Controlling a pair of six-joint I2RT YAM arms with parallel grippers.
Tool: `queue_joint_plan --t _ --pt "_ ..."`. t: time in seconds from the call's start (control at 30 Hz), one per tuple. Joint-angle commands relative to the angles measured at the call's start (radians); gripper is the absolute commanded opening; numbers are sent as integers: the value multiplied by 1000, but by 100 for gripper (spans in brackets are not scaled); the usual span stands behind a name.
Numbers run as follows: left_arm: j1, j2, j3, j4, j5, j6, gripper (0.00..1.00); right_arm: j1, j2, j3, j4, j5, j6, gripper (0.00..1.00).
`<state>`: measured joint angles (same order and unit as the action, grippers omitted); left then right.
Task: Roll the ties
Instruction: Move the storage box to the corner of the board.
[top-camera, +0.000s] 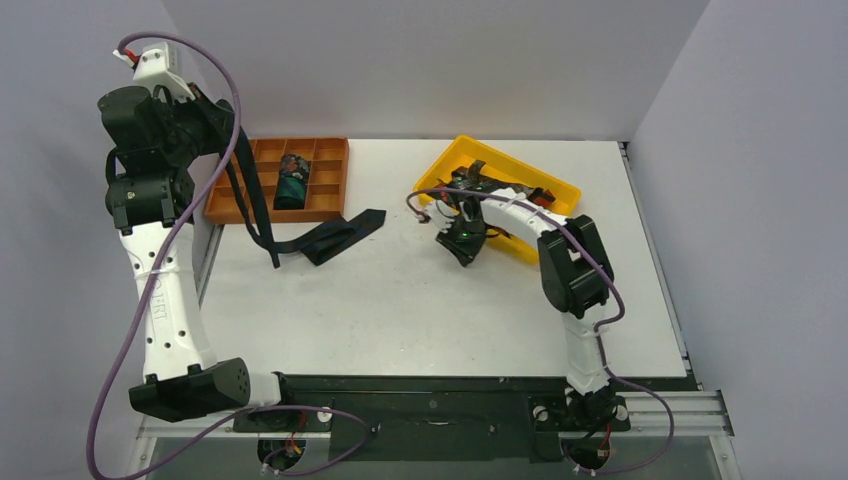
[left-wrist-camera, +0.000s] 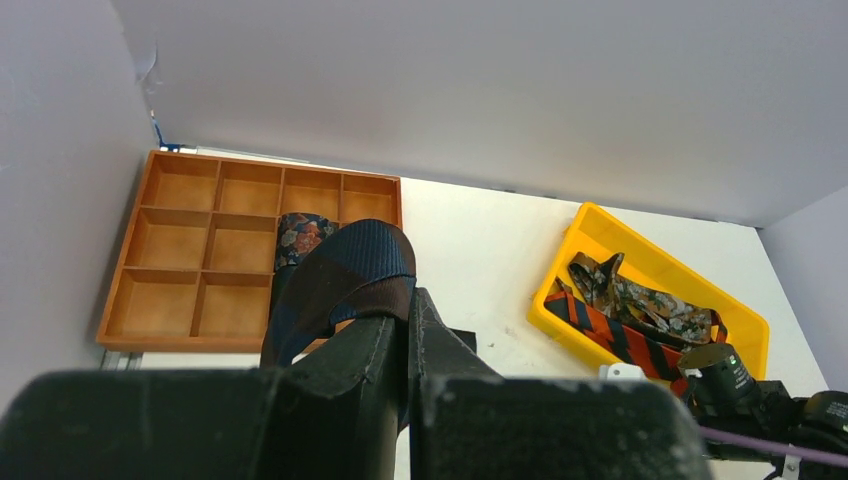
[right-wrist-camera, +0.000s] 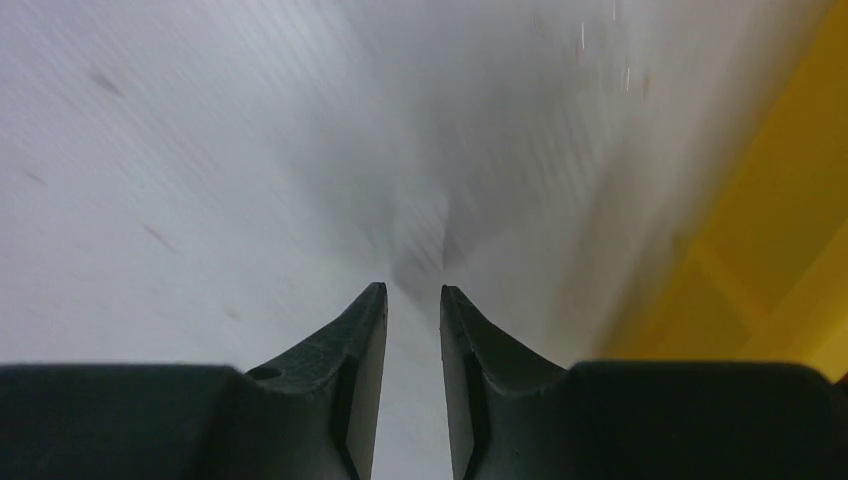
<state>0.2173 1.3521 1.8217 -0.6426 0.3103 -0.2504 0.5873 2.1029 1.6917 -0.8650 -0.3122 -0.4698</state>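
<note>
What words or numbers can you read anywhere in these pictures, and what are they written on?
"I2RT": grey letters running sideways along the white link of the left arm, small but just readable.
No other text: there is nothing to read on the navy tie, the orange tray, the yellow bin or the table.

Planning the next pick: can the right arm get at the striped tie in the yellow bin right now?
Probably yes. The right gripper hangs empty, jaws slightly apart, beside the yellow bin; the striped tie lies exposed inside, with only the bin wall and an overlapping mottled tie in the way.
</note>
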Motion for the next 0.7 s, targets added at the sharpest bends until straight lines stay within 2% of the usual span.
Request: queue_joint_plan --t 0.0,0.07,0.13,0.27,0.33,0.47,0.57,0.67 --pt "7 -16 6 20 4 1 0 -148 -109 -130 -107 125 -134 23" --pt "7 -14 2 24 11 -5 0 -205 -94 -131 -91 201 -192 23" --pt "7 -10 -3 28 18 -15 0 -252 -40 -56 -65 271 -207 23" --pt "7 -2 -14 31 25 -26 0 -276 101 215 -102 281 -162 25" --pt "7 2 -14 26 26 -26 0 -254 109 274 -136 160 -142 30" --pt "7 -7 -26 13 21 -4 0 -117 62 236 -112 29 -102 32" --pt "8 -20 -49 1 25 15 0 -30 65 242 11 -13 6 33" --pt "7 -33 -69 -8 39 30 0 33 136 342 95 -30 145 35"
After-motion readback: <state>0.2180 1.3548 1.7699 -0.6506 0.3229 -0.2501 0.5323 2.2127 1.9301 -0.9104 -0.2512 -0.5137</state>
